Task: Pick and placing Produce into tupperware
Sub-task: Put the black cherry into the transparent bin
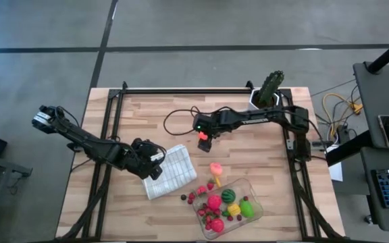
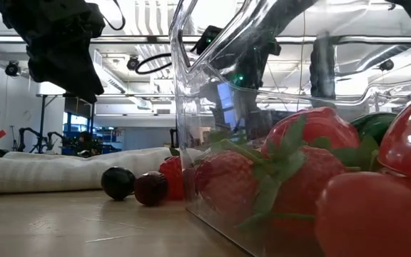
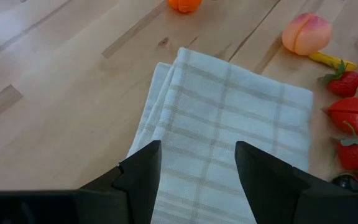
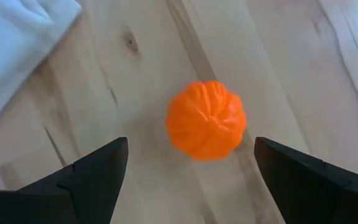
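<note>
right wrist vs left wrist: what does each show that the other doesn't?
Right wrist only: the right gripper, open over the table, with the orange seen whole ahead of its fingers.

Left wrist only: the left gripper open over the cloth, plus a peach and strawberries beyond it.

Both: the wooden table, the cloth (just a corner in the right wrist view), and the orange, cut off at the left wrist view's edge.

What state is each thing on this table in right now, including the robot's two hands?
Right hand: open, above the orange fruit, not touching.
Left hand: open, empty, over the folded cloth.
Tupperware: lidless, partly filled with produce.
Peach: loose on the table.
Cactus: upright in its pot.
</note>
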{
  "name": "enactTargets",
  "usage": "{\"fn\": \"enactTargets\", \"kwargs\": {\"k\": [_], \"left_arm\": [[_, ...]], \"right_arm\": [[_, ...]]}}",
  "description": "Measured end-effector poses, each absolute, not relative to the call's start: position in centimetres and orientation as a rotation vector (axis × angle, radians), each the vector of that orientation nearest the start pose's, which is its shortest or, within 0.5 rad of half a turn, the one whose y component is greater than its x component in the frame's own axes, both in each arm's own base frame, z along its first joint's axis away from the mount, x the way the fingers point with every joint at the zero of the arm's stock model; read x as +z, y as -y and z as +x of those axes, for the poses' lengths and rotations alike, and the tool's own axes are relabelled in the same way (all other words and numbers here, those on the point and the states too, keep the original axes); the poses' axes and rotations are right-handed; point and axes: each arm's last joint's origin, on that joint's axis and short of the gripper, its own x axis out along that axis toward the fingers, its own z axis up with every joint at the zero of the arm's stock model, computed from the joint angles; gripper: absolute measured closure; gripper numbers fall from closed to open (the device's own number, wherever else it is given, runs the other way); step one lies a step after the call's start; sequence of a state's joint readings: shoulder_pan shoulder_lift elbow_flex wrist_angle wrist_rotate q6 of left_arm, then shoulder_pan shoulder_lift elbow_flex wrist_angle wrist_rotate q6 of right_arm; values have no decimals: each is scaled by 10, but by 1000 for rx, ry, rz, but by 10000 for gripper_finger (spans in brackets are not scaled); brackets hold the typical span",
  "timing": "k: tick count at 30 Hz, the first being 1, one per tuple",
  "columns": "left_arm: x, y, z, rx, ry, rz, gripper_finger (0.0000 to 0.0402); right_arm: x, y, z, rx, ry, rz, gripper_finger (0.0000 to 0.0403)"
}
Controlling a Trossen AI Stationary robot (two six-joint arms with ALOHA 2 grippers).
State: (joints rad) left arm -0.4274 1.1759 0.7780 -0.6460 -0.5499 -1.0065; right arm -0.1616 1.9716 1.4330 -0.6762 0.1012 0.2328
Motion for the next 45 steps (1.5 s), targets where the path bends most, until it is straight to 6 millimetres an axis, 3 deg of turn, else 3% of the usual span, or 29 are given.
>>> {"fn": "enactTargets", "kwargs": {"k": [8, 12, 17, 24, 30, 37, 45], "left_arm": [[229, 77, 203, 501, -760, -457, 210], [226, 91, 216, 224, -809, -332, 210], [203, 112, 244, 20, -797, -93, 210], [172, 126, 272, -64, -792, -124, 210], [170, 154, 289, -147, -774, -127, 210], [159, 174, 297, -174, -807, -98, 210], [150, 174, 297, -122, -826, -91, 211]], "right_arm": [[175, 71, 394, -383, -1197, 241, 61], [186, 70, 393, -381, -1163, 243, 62], [201, 70, 388, -388, -1128, 249, 60], [223, 69, 380, -430, -1080, 267, 64], [233, 69, 373, -452, -1082, 254, 66], [237, 68, 369, -452, -1089, 253, 64], [236, 68, 369, -453, -1088, 253, 69]]}}
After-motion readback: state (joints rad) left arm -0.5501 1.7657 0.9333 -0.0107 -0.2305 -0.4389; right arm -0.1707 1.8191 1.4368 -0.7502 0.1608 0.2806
